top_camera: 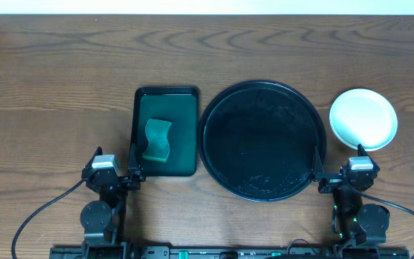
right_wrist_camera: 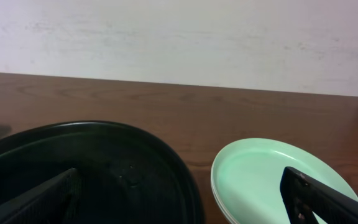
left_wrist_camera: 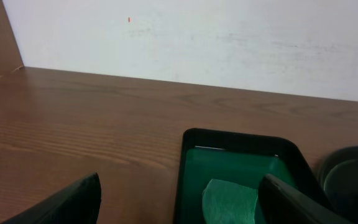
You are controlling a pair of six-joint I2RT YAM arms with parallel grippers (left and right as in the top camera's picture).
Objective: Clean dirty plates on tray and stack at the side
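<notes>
- The plates (top_camera: 363, 119) sit in a stack on the desk (top_camera: 63, 72), just to the right of the round black tray (top_camera: 261, 140) and apart from its rim. From the right wrist view they look pale mint (right_wrist_camera: 272, 177), with more than one rim line at the left edge. I can't count them from here.
- The black tray carries no plate at all. Only faint specks show on its glossy floor, so to my eye the job looks about finished.
- The plates strike me as light, stiff and smooth, probably slippery under a pinch and liable to chip or clatter if dropped.
- They lie flat, so the raised rim is the only real purchase. I'd pinch the near edge, one finger above and one slipped under the lip, and lift gently so the plates beneath don't slide.
- The left fingers (left_wrist_camera: 67, 205) are spread wide with nothing between them. They hang well above the near end of the rectangular green tray (top_camera: 167, 91), where a wavy green sponge (top_camera: 158, 139) lies untouched.
- The right fingers (right_wrist_camera: 42, 199) are also spread wide and empty. One frames the black tray's edge and the other the plates, and neither touches anything.
</notes>
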